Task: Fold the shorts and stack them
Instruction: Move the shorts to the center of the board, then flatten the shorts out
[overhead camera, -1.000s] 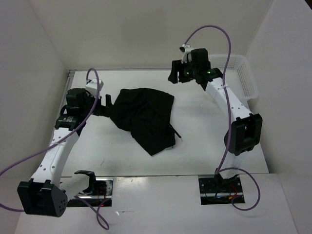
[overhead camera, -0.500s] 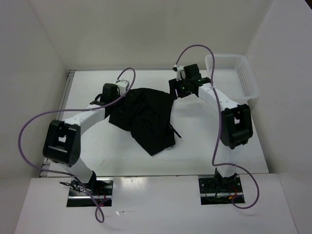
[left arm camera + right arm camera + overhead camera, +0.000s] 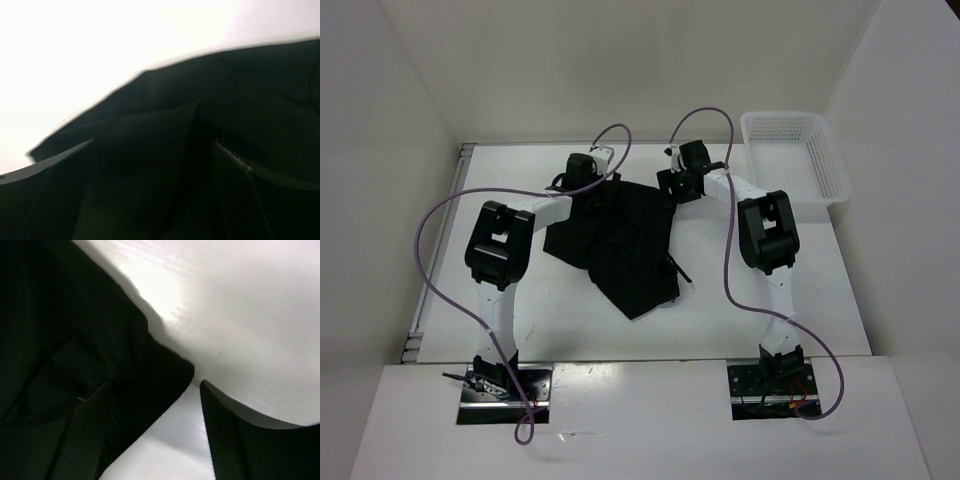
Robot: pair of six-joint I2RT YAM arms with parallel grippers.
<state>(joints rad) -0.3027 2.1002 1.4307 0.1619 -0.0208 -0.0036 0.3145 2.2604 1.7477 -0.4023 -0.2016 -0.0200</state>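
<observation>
Both arms have swung in over the shorts (image 3: 620, 250), which lie crumpled left of the basket (image 3: 832, 172). The left gripper (image 3: 155, 142) and right gripper (image 3: 155, 382) stand with jaws apart astride the fabric; grasping appears next.

Left arm (image 3: 545, 208), right arm (image 3: 725, 186) outstretched, fingers (image 3: 235, 195) spread.

Black soft shorts (image 3: 620, 245), crumpled and unfolded, spread on the white table (image 3: 770, 290) near its centre. Broadest along the far edge, narrowing to a near corner.
</observation>
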